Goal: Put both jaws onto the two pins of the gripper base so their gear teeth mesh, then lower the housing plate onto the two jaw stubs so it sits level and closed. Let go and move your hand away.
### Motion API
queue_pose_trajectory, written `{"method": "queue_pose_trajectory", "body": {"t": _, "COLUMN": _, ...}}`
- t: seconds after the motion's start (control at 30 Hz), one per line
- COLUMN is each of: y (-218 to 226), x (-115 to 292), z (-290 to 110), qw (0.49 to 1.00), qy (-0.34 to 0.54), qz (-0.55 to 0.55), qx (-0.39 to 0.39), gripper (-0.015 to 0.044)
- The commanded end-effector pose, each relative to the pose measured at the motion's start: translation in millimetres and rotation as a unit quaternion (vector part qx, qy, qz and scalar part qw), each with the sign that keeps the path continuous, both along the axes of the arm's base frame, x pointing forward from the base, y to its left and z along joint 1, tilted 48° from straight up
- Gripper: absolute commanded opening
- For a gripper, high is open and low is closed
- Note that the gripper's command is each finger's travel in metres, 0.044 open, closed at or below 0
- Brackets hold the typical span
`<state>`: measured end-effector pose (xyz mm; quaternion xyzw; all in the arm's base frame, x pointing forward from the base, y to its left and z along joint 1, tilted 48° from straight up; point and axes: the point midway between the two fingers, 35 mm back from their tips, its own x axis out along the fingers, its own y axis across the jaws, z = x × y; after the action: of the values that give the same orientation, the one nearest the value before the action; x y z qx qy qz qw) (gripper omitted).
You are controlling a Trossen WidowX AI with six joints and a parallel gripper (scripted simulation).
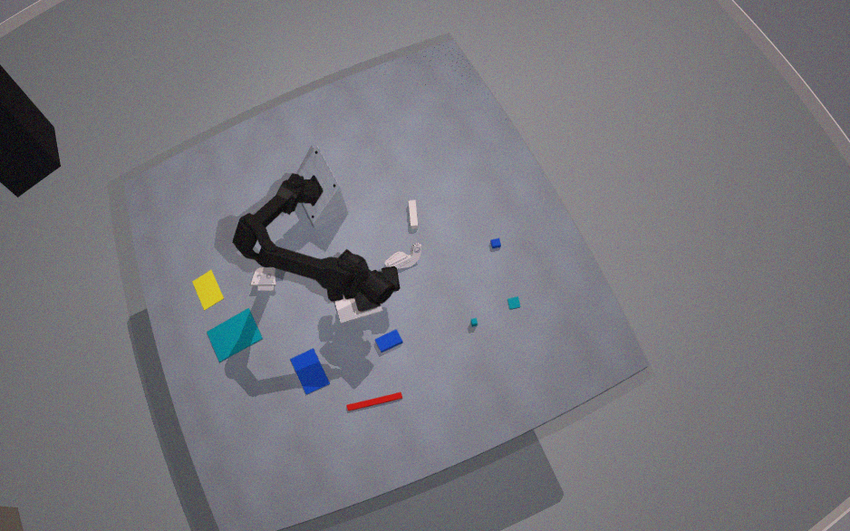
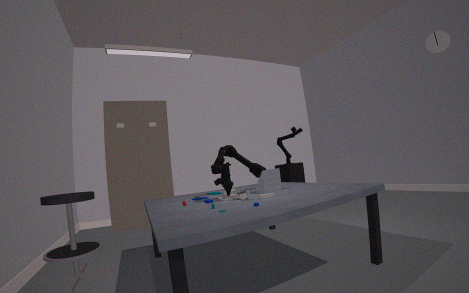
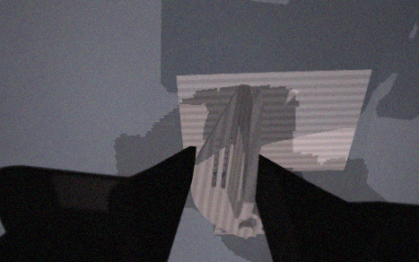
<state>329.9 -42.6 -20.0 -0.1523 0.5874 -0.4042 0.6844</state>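
My gripper (image 2: 228,195) (image 3: 222,156) points down and is shut on a white jaw (image 3: 221,177), whose round end shows at the bottom of the wrist view. Below it lies a flat white slab (image 1: 349,313) (image 3: 328,112), partly covered by the arm in the top view. The other white jaw (image 1: 401,259) (image 2: 244,196) lies on the table beside the hand. A small white piece (image 1: 264,277) with two round marks lies near the arm's elbow. I cannot tell which of the slab and this piece is the gripper base and which the housing plate. No pins show.
A white bar (image 1: 412,214) (image 2: 266,195) lies beyond the free jaw. Blue blocks (image 1: 389,341) (image 1: 310,371), a red bar (image 1: 374,401), a teal plate (image 1: 234,334), a yellow plate (image 1: 207,289) and small cubes lie around. A grey slanted panel (image 1: 326,172) (image 2: 269,181) stands by the arm's base.
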Motion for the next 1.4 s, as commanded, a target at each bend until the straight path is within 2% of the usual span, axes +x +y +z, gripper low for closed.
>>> {"method": "queue_pose_trajectory", "body": {"t": 0.0, "y": -2.2, "x": -0.3, "z": -0.7, "qw": 1.000, "qy": 0.001, "qz": 0.000, "qx": -0.002, "gripper": 0.0134}}
{"method": "queue_pose_trajectory", "body": {"t": 1.37, "y": -6.7, "x": -0.5, "z": -4.9, "qw": 1.000, "qy": -0.001, "qz": -0.002, "qx": -0.002, "gripper": 0.0134}}
